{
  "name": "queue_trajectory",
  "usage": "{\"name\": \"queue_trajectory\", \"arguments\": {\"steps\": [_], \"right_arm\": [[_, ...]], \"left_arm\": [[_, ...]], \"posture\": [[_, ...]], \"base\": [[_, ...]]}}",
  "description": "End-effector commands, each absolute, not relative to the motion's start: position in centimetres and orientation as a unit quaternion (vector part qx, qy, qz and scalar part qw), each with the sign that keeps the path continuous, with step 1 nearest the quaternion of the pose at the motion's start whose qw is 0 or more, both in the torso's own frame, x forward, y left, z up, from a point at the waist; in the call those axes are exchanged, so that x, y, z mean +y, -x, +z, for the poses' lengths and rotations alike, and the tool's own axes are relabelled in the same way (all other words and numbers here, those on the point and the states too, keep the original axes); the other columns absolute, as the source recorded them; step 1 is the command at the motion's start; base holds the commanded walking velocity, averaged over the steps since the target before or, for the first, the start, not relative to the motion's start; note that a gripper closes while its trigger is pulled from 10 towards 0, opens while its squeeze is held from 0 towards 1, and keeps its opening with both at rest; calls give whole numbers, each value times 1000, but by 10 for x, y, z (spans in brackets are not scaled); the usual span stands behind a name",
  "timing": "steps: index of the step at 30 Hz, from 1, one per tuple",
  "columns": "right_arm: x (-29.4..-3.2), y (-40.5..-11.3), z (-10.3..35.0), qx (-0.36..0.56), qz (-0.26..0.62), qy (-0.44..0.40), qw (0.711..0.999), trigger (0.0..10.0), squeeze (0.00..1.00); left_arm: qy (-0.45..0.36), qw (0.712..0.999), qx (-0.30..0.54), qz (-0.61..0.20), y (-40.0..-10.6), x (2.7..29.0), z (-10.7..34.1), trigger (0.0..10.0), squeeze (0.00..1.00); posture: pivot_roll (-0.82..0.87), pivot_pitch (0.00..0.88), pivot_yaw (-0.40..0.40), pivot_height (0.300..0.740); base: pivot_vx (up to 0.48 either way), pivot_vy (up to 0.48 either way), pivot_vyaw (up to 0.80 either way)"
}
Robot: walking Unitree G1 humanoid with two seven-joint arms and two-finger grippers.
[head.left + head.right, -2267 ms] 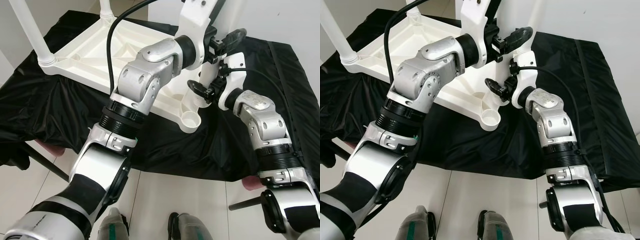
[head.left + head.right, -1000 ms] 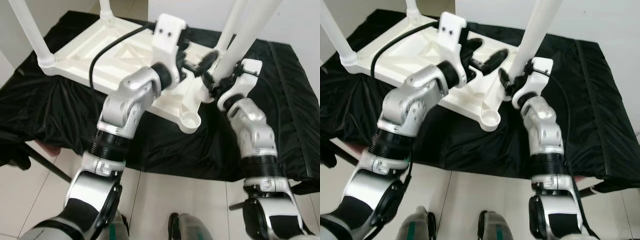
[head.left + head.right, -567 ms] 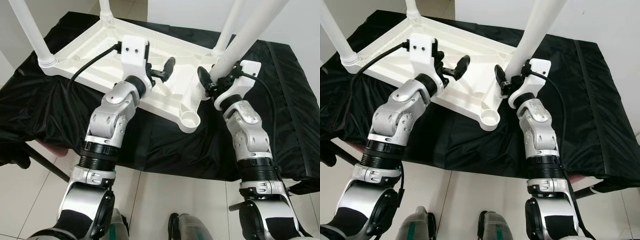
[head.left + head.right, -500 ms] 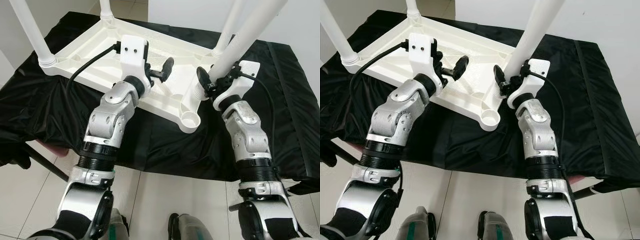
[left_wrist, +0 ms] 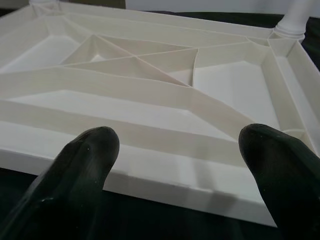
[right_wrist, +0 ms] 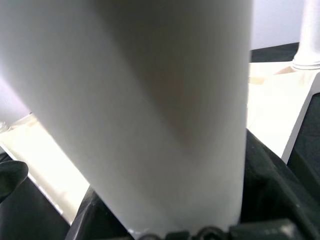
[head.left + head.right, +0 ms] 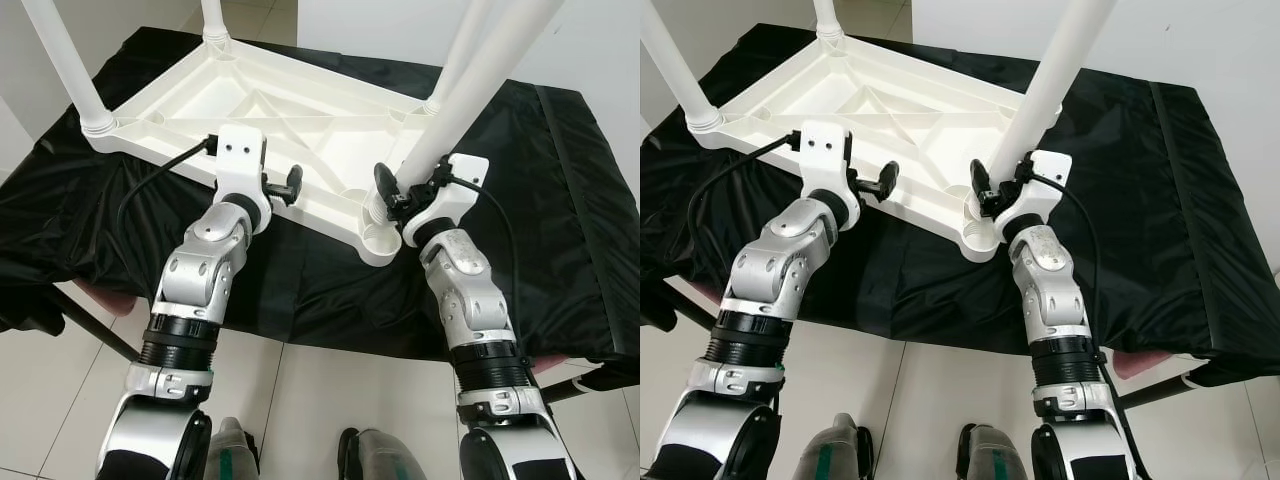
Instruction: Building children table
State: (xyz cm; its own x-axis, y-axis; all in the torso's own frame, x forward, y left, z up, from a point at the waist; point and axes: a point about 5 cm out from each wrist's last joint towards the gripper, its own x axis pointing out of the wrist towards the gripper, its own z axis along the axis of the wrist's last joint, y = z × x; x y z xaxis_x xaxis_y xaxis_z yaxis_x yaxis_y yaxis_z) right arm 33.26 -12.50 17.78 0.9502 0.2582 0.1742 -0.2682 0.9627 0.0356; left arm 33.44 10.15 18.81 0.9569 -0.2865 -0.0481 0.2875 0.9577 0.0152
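A white children's tabletop (image 7: pixel 270 110) lies upside down on a black cloth. Three white legs stand in its corners: far left (image 7: pixel 62 60), back (image 7: pixel 212 18) and far right (image 7: pixel 462 50). My right gripper (image 7: pixel 398 192) is shut on a fourth white leg (image 7: pixel 480 80), held tilted, its lower end just above the bare near corner socket (image 7: pixel 380 240). In the right wrist view that leg (image 6: pixel 150 100) is close up. My left gripper (image 7: pixel 285 187) is open at the tabletop's near edge, its two fingers (image 5: pixel 85 165) apart before the ribbed underside (image 5: pixel 150 95).
The black cloth (image 7: pixel 560 200) covers a low table and hangs over its front edge. White tiled floor (image 7: pixel 330 400) lies below, with my feet near the bottom. A dark rod (image 7: pixel 95 335) slants at the lower left. A white wall stands behind.
My left arm has pulled back from over the tabletop to its near edge. My right gripper has stayed about where it was, close to the near corner socket.
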Motion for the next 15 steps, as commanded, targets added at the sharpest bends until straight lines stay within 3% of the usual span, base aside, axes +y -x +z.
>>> {"name": "queue_trajectory", "arguments": {"steps": [1,9,11,15], "right_arm": [[-124,-331,180,-97,140,-24,985,10000,0],[-114,-328,182,-95,168,2,981,10000,0],[-111,-326,181,-86,172,16,981,10000,0],[-109,-327,176,-56,170,23,984,10000,0]], "left_arm": [[-32,984,-4,-173,-330,96,193,10000,0],[-82,971,-50,-221,-316,86,196,10000,0],[-132,950,-82,-270,-304,78,194,10000,0],[-113,945,-77,-297,-298,75,190,10000,0]], "posture": [[-35,3,5,740],[-25,12,-10,740],[-24,17,-11,740],[-25,25,-16,740]], "base": [[0,0,0],[0,0,0],[0,0,0],[0,0,0]]}}
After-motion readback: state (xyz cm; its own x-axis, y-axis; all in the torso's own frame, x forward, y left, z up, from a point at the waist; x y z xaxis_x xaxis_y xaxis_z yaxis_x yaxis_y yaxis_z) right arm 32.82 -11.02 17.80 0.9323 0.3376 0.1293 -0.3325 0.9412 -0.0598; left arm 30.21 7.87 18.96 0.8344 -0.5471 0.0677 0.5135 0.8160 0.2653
